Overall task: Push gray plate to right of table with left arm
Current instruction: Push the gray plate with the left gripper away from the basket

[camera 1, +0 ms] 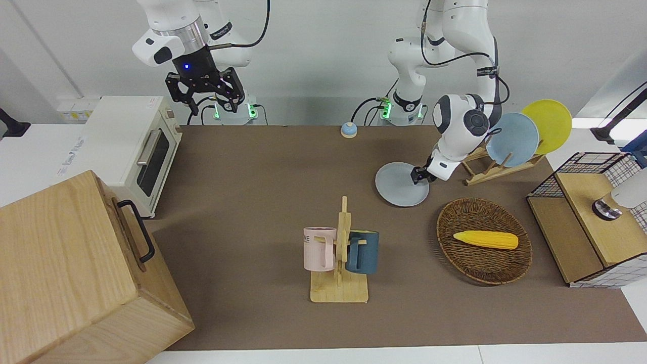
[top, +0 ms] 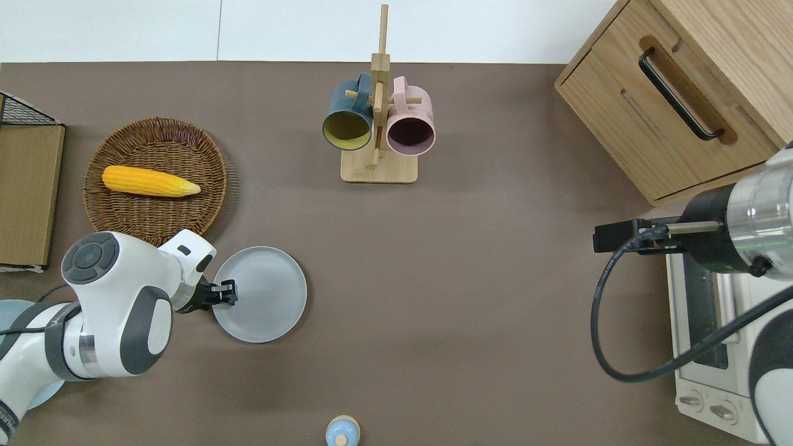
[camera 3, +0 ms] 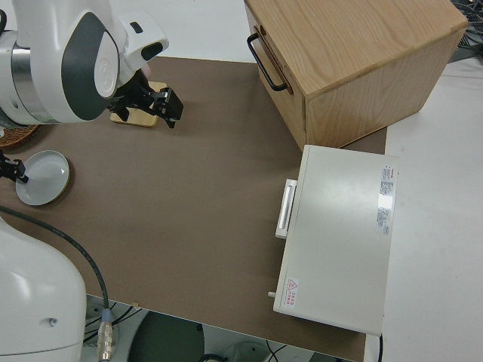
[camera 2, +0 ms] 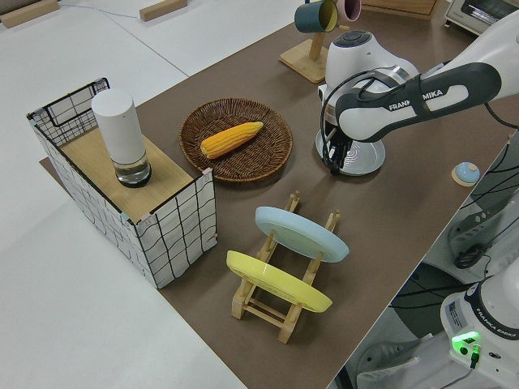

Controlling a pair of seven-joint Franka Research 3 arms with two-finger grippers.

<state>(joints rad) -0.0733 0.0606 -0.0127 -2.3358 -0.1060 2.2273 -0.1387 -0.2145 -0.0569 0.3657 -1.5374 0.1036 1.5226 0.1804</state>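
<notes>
The gray plate (camera 1: 399,188) (top: 266,297) lies flat on the brown table (camera 1: 263,172), nearer to the robots than the wicker basket. It also shows in the left side view (camera 2: 366,156) and the right side view (camera 3: 45,177). My left gripper (camera 1: 417,175) (top: 227,292) (camera 2: 333,164) is low over the plate's rim on the side toward the left arm's end of the table. Whether it touches the plate cannot be told. My right arm is parked with its gripper (camera 1: 204,95) open and empty.
A wicker basket (top: 124,210) holds a corn cob (top: 150,181). A mug rack (top: 378,124) stands mid-table. A plate rack (camera 1: 498,169) holds a sky-blue and a yellow plate. A toaster oven (camera 1: 136,146) and a wooden box (camera 1: 76,273) stand at the right arm's end.
</notes>
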